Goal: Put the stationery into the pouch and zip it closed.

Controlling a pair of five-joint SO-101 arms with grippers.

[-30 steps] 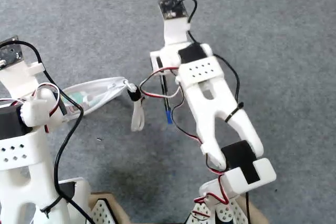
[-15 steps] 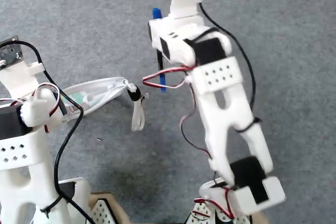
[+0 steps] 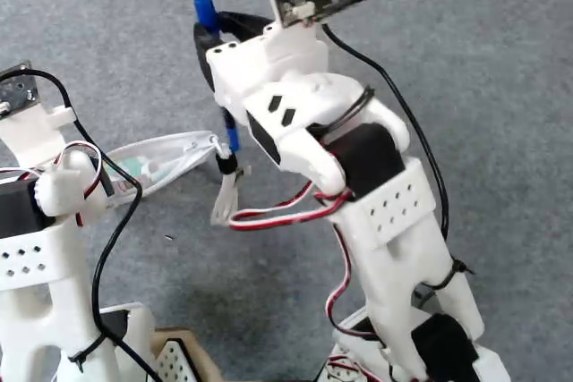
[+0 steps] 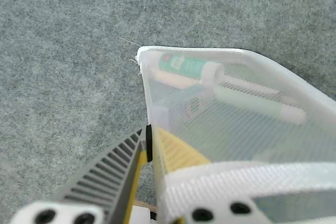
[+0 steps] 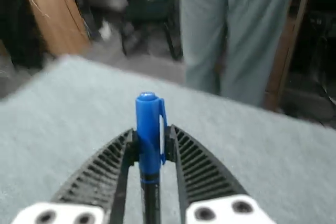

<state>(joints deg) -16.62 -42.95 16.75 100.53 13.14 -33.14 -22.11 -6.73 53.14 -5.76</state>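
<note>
Right claw point(image 5: 149, 136) clamps a blue pen point(image 5: 148, 124); left claw point(image 4: 149, 141) pinches the mesh pouch point(image 4: 226, 124).
In the high view the right claw point(image 3: 213, 31) is raised above the grey table point(image 3: 501, 60), with the pen point(image 3: 231, 131) gripped between its ribbed fingers point(image 5: 105, 166). The capped end pokes out past the fingertips, and the other end points down toward the near end of the pouch point(image 3: 166, 157), just beside the zip's black pull point(image 3: 226, 164) and white strap point(image 3: 224, 199). Whether the pen touches the pouch cannot be told. The pouch lies on the table between the two arms, its far corner nipped shut in the left claw. Through the mesh show a green and white tube point(image 4: 189, 66) and other stationery already inside.
</note>
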